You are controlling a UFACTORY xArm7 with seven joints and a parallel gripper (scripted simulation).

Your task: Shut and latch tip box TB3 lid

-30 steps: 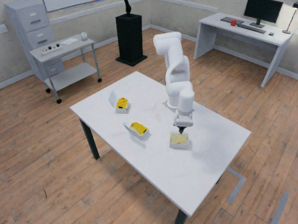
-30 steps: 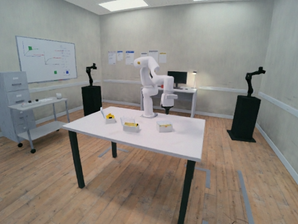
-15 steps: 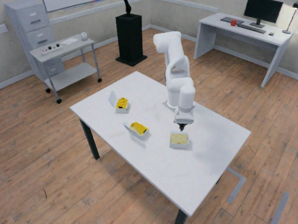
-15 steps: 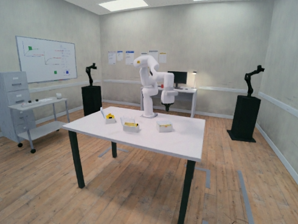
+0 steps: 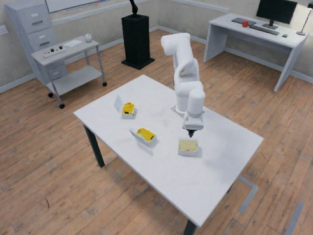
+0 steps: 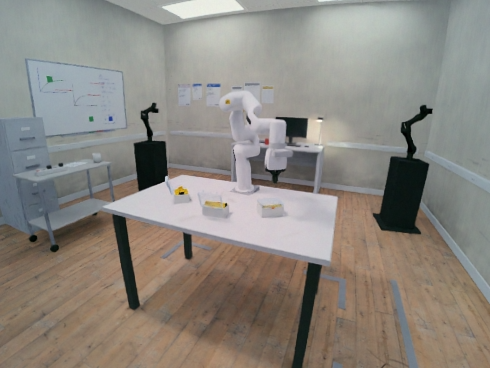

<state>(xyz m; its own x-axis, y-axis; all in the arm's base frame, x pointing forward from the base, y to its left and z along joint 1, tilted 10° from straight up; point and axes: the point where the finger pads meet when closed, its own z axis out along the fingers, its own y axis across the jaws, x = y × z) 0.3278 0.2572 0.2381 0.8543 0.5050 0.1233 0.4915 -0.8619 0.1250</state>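
Three white tip boxes with yellow tips stand flat on the white bench (image 5: 179, 188) (image 6: 300, 235). The box nearest the arm (image 5: 188, 146) (image 6: 270, 207) has its clear lid down flat over the tips. The middle box (image 5: 144, 135) (image 6: 215, 210) and the far left box (image 5: 128, 110) (image 6: 180, 196) have their lids standing open. My gripper (image 5: 191, 133) (image 6: 274, 178) is shut with nothing in it. It hangs clear above the back edge of the lidded box and does not touch it.
The arm's base (image 5: 182, 110) (image 6: 245, 189) stands on the bench behind the boxes. A grey trolley (image 5: 68, 60) (image 6: 62, 190), black pedestals (image 5: 137, 39) (image 6: 404, 192) and a desk (image 5: 255, 35) stand on the floor around the bench.
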